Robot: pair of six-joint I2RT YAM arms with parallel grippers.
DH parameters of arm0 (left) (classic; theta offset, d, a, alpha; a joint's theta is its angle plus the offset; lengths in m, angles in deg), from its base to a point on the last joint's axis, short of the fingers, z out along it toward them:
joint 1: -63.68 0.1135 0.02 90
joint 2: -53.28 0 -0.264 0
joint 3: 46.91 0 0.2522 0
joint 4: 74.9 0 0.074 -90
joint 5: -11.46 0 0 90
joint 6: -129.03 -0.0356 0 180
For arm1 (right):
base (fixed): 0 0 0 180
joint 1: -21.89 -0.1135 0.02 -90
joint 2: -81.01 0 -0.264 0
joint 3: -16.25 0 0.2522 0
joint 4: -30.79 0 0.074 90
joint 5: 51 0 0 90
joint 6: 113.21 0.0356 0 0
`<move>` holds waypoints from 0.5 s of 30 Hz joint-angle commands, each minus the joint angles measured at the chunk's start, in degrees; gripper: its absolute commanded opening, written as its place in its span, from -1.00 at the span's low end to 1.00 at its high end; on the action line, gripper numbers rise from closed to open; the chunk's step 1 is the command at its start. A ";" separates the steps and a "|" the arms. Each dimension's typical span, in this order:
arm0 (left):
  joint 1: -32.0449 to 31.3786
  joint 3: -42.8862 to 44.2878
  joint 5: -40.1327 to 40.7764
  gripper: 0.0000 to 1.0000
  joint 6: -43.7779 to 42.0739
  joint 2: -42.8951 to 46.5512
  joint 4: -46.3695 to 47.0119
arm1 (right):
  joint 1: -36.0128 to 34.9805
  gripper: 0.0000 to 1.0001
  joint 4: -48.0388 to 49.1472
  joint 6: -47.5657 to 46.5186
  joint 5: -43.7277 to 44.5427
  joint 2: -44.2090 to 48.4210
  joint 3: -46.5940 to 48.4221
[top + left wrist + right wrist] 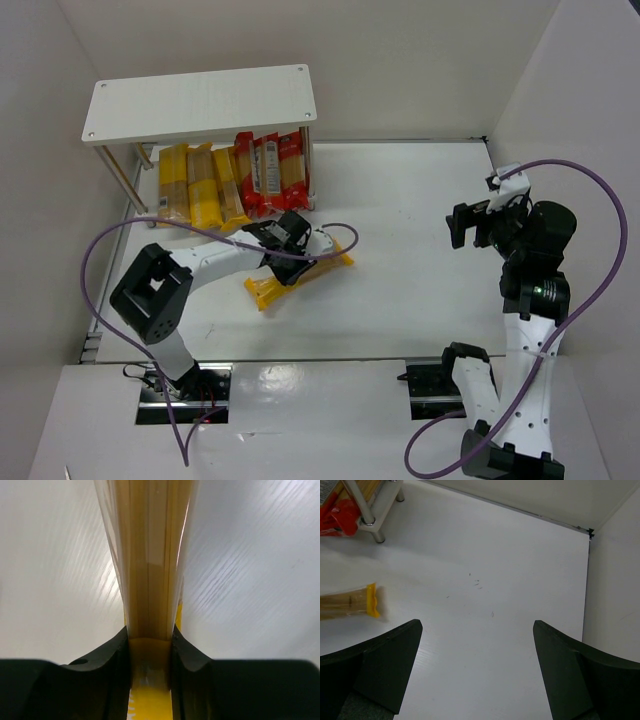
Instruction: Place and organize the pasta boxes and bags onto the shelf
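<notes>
The shelf (pixel 200 100) stands at the back left, a white board on thin legs. Under its top board lie several yellow spaghetti packs (pixel 200 185) and red packs (pixel 258 175), side by side. My left gripper (pixel 290 248) is shut on one more yellow pack (pixel 262 290), which lies slanted on the table in front of the shelf. In the left wrist view the black fingers (pixel 112 655) clamp this pack (pixel 150 580) from both sides. My right gripper (pixel 470 225) is open and empty, raised at the right. In the right wrist view (pixel 477 630) the pack's end (pixel 350 602) shows at far left.
White walls close the table at the left, back and right. The shelf's metal leg (pixel 365 512) and a red pack (pixel 337 515) show at the top left of the right wrist view. A purple cable (pixel 150 225) loops over the left arm.
</notes>
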 commanded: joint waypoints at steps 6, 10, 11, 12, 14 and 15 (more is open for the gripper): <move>7.88 -0.18 -3.90 -1.00 5.88 13.07 -0.92 | -0.99 1.00 -0.40 0.51 -0.24 2.53 0.50; 9.90 -2.29 -4.60 -1.00 7.10 18.16 -0.22 | -0.99 1.00 -0.40 1.04 -0.24 3.06 -0.13; 9.91 -2.30 -4.60 -1.00 7.11 18.69 -0.22 | -0.99 1.00 0.13 1.04 -0.24 3.06 -0.13; 10.43 -2.99 -4.60 -1.00 7.11 19.57 -0.22 | -0.99 1.00 0.13 1.64 -0.24 3.06 -0.65; 11.04 -3.52 -4.60 -1.00 7.11 20.36 -0.22 | -0.99 1.00 0.13 1.65 -0.77 3.58 -0.65; 11.05 -3.53 -4.60 -1.00 7.11 21.33 -0.83 | -0.99 1.00 0.13 1.65 -0.77 3.59 -0.65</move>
